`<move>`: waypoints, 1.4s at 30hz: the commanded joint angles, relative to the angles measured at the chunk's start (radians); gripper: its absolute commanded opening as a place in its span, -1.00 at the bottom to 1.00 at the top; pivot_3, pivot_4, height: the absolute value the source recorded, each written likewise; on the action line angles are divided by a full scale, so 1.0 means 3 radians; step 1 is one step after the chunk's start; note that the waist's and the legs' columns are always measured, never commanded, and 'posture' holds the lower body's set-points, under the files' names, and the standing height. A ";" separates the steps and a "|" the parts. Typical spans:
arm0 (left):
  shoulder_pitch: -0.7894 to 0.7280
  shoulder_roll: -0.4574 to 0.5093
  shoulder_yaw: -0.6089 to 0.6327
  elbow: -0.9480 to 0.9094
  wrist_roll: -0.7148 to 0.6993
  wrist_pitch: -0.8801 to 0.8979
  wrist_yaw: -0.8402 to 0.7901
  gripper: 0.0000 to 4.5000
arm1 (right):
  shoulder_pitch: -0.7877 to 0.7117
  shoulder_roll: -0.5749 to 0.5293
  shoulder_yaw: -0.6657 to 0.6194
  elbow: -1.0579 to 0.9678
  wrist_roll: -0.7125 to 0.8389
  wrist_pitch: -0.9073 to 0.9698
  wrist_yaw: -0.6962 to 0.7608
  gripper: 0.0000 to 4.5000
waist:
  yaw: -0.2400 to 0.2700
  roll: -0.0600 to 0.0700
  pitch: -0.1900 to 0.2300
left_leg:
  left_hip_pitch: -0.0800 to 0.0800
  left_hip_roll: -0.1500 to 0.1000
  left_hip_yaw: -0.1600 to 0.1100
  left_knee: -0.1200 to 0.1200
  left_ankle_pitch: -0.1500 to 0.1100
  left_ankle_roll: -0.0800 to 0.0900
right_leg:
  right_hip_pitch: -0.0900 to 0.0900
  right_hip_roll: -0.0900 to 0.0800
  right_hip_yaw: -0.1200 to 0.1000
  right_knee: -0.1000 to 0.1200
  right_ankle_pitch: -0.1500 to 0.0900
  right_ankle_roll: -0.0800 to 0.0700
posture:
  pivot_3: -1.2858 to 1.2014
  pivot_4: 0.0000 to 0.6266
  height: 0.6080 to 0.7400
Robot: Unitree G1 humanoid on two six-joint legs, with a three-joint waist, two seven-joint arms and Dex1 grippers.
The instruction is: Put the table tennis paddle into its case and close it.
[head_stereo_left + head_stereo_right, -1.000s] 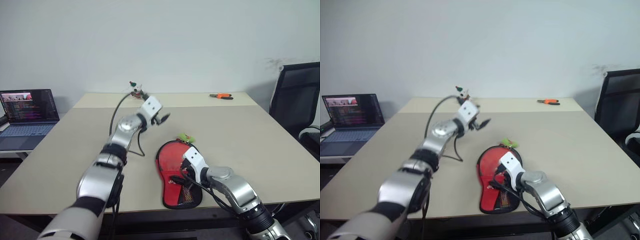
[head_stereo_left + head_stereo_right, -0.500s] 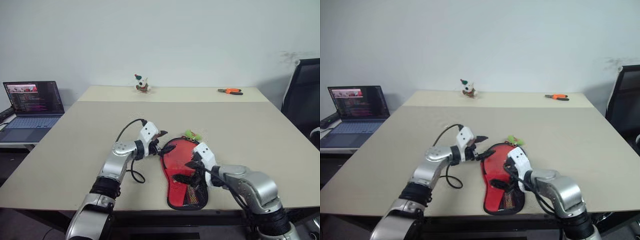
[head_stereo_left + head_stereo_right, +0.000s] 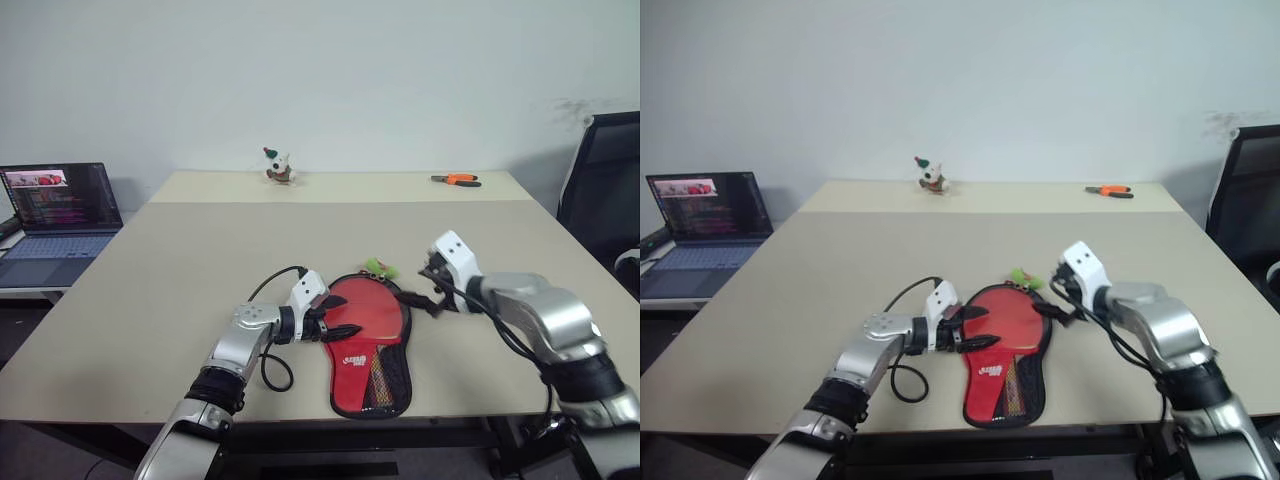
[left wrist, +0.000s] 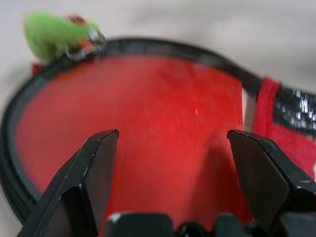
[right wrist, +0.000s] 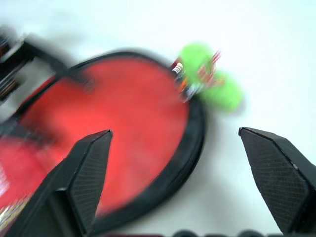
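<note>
The case (image 3: 365,325) lies flat on the table (image 3: 150,260), red side up, with a white logo, a mesh pocket and black zip edging; a green fuzzy charm (image 3: 376,267) hangs at its far rim. The table tennis paddle is hidden or out of view. My left gripper (image 3: 340,322) is low at the case's left rim, open, its fingers (image 4: 94,168) spanning the red fabric (image 4: 148,98). My right gripper (image 3: 415,288) hovers open above the case's right rim, close to the charm (image 5: 207,79). Nothing is held.
A laptop (image 3: 55,215) stands open on a side desk to the left. A small toy figure (image 3: 275,165) and orange pliers (image 3: 455,180) lie at the table's far edge. A black chair (image 3: 605,190) stands at the right.
My left arm dropped from high over the table to the case's left rim. My right gripper rose off the case's lower part and moved right and further away. Both stayed open.
</note>
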 commanded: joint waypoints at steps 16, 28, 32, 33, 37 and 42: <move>0.0046 -0.0007 -0.0083 -0.0142 0.0040 -0.0034 0.0056 0.70 | -0.1322 0.1057 -0.0284 0.3277 -0.0587 -0.1844 -0.0986 1.00 | 0.0002 0.0005 0.0003 | 0.0000 0.0000 0.0001 -0.0001 0.0000 0.0000 | 0.0000 -0.0007 0.0003 0.0001 0.0001 -0.0002 | 0.03 -0.52 1.00; 0.0060 -0.0012 -0.0119 -0.0126 0.0073 -0.0070 0.0070 0.72 | -0.1459 0.1136 -0.0454 0.3596 -0.0669 -0.1969 -0.1069 -0.73 | -0.0001 0.0006 0.0004 | 0.0000 0.0001 0.0001 -0.0001 0.0000 0.0000 | 0.0000 -0.0007 0.0004 0.0002 0.0001 -0.0002 | 0.03 -0.52 1.00; -0.0008 -0.0043 -0.0120 -0.0066 0.0076 -0.0094 0.0067 0.72 | -0.1465 0.1141 -0.0499 0.3596 -0.0661 -0.1944 -0.1077 -0.99 | 0.0000 0.0007 0.0004 | 0.0000 0.0001 0.0001 -0.0001 0.0000 0.0000 | 0.0000 -0.0007 0.0004 0.0002 0.0001 -0.0002 | 0.03 -0.52 1.00; -0.0039 -0.0057 -0.0122 -0.0034 0.0083 -0.0110 0.0072 0.72 | -0.1468 0.1141 -0.0513 0.3597 -0.0658 -0.1935 -0.1082 -0.99 | 0.0000 0.0006 0.0004 | 0.0000 0.0001 0.0001 -0.0001 0.0000 0.0000 | 0.0000 -0.0007 0.0004 0.0002 0.0001 -0.0002 | 0.03 -0.52 1.00; -0.0182 -0.0106 -0.0139 0.0138 0.0135 -0.0225 0.0060 0.72 | -0.1472 0.1149 -0.0621 0.3601 -0.0601 -0.1862 -0.1107 -0.99 | 0.0001 0.0007 0.0004 | 0.0000 0.0000 0.0002 0.0000 0.0000 0.0000 | 0.0000 -0.0007 0.0004 0.0003 0.0001 -0.0002 | 0.03 -0.52 1.00; -0.0388 -0.0188 -0.0154 0.0510 0.0207 -0.0404 0.0054 0.72 | -0.1445 0.1139 -0.0684 0.3577 -0.0603 -0.1823 -0.1142 -0.99 | 0.0000 0.0007 0.0004 | 0.0000 0.0001 0.0003 -0.0001 0.0000 0.0000 | 0.0000 -0.0007 0.0004 0.0003 0.0001 -0.0002 | 0.03 -0.52 1.00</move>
